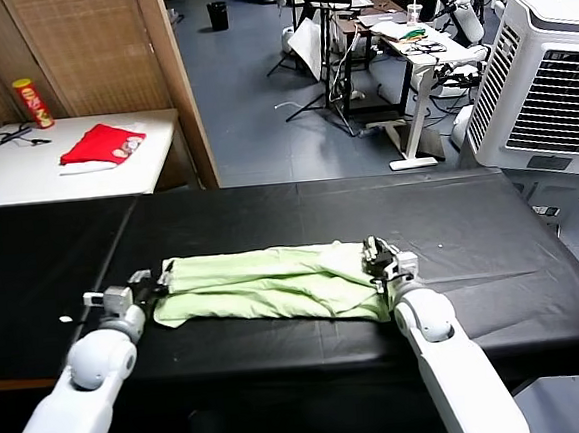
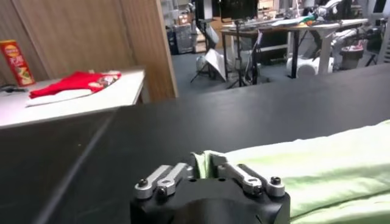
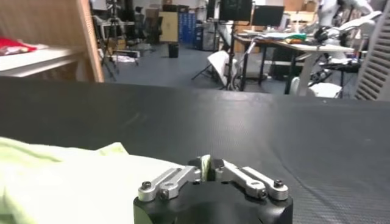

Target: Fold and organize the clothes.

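Observation:
The pale lime-green shirt point(image 1: 270, 284) lies folded into a long band across the black table point(image 1: 269, 213), near its front edge. My left gripper point(image 1: 159, 283) is opening at the shirt's left end; the green fold point(image 2: 203, 163) shows between its fingers in the left wrist view. My right gripper point(image 1: 376, 260) is opening at the shirt's right end, with a thin green edge point(image 3: 205, 164) between its fingers. The cloth spreads to one side in each wrist view point(image 2: 317, 164) point(image 3: 67, 182). No print shows on the shirt.
A white side table point(image 1: 25, 167) at the back left holds a red garment point(image 1: 101, 144) and a red-and-yellow snack can point(image 1: 32, 103). A large white air cooler point(image 1: 550, 86) stands at the right. Desks and stands fill the room behind.

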You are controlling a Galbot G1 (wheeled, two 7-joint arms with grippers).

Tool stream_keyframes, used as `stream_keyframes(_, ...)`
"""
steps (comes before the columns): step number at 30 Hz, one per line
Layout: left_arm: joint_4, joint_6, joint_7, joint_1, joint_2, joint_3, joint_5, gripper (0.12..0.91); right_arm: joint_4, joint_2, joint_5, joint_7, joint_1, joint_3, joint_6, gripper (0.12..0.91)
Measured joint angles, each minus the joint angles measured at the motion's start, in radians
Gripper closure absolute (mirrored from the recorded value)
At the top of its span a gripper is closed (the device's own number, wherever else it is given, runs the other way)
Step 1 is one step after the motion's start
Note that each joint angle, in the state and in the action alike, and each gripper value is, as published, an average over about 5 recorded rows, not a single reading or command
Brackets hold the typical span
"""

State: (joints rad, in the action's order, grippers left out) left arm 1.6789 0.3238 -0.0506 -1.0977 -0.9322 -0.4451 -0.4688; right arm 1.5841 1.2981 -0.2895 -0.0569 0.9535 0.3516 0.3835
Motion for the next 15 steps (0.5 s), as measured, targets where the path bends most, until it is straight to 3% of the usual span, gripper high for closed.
stream_keyframes(2, 0.021, 0.000, -0.002, -0.019, 0.010, -0.015, -0.008, 0.328, 0.025, -0.008, -0.008, 0.000, 0.020, 0.006, 0.002, 0.242)
stream_keyframes(5, 0.058, 0.014, -0.011, -0.054, 0.007, -0.039, -0.056, 0.244, 0.058, -0.012, -0.011, 0.001, 0.048, 0.010, 0.003, 0.229)
stream_keyframes(10, 0.099, 0.038, -0.023, -0.110, -0.030, -0.059, -0.157, 0.233, 0.105, -0.014, -0.011, 0.003, 0.085, 0.011, 0.005, 0.227)
stream_keyframes(15, 0.096, 0.041, -0.028, -0.126, -0.077, -0.058, -0.195, 0.232, 0.127, -0.015, -0.007, 0.004, 0.103, 0.010, 0.004, 0.227)
